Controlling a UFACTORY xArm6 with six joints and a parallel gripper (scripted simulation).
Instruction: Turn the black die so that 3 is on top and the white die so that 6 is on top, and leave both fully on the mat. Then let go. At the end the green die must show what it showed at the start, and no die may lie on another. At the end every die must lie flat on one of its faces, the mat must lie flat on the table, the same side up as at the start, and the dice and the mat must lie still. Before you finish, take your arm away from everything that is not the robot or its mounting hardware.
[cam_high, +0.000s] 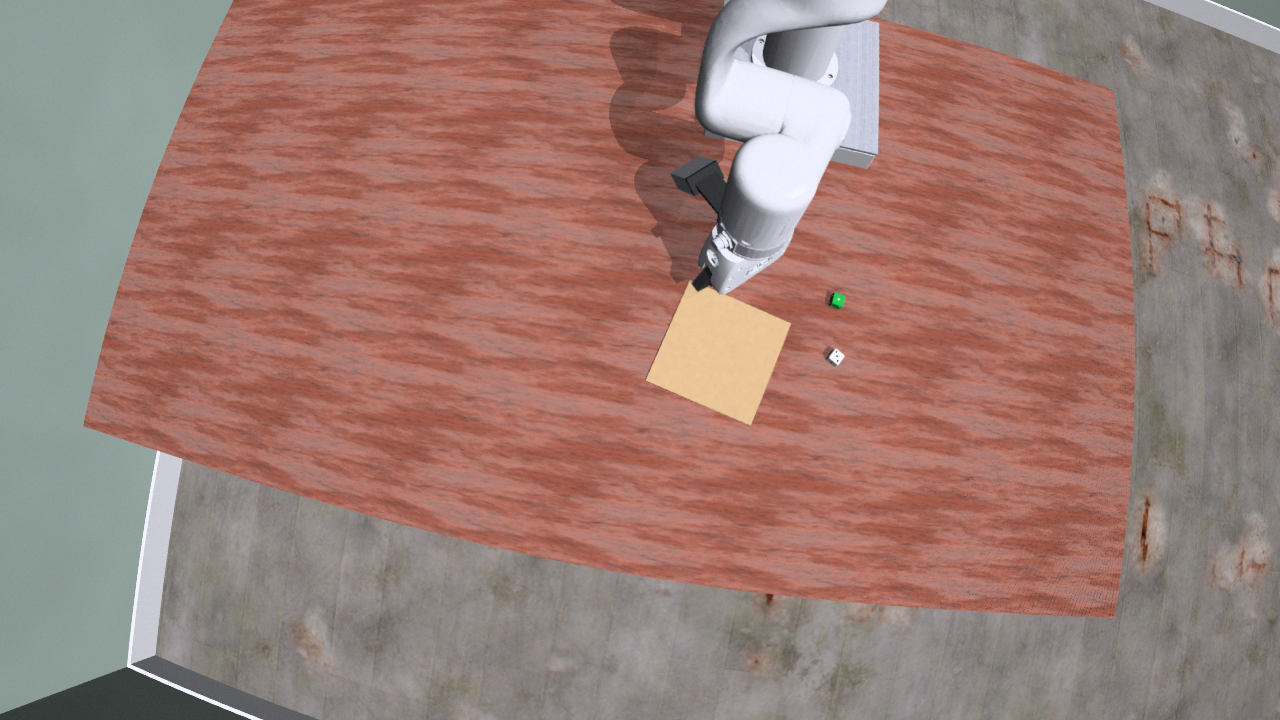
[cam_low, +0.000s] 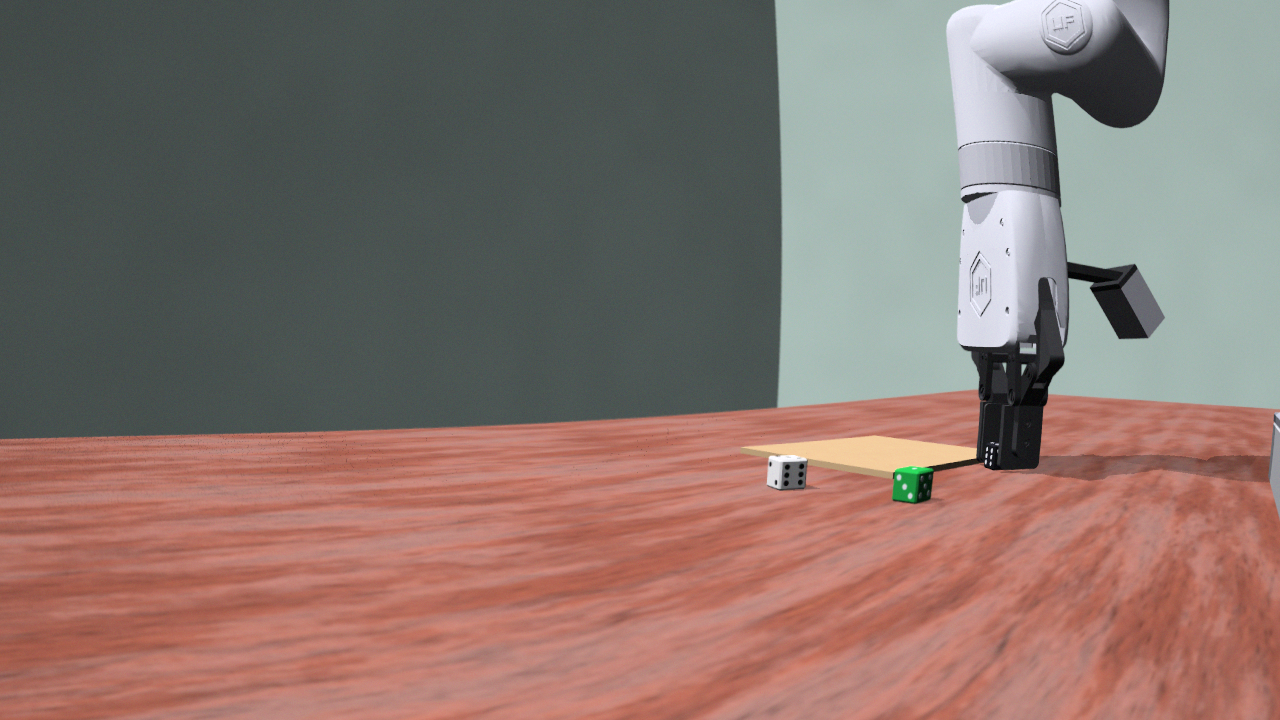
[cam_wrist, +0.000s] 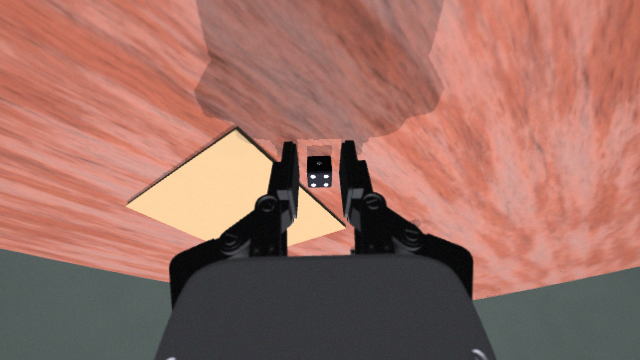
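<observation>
The black die (cam_low: 990, 455) (cam_wrist: 319, 179) is on the table beside a corner of the tan mat (cam_high: 716, 358) (cam_low: 863, 450) (cam_wrist: 210, 190). Its top shows 4; the side towards the wrist camera shows 1. My gripper (cam_low: 1003, 464) (cam_wrist: 319, 157) is partly open, its fingers down on both sides of the black die, with gaps on each side in the wrist view. In the top view the arm hides this die. The white die (cam_high: 835, 356) (cam_low: 786, 472) is on the table off the mat, with apparently 3 on top. The green die (cam_high: 837, 300) (cam_low: 912, 484) is on the table with 1 on top.
The green and white dice stand right of the mat in the top view, apart from each other. The mat's near corner lies close to my fingers. The robot's base plate (cam_high: 861, 98) is at the table's back edge.
</observation>
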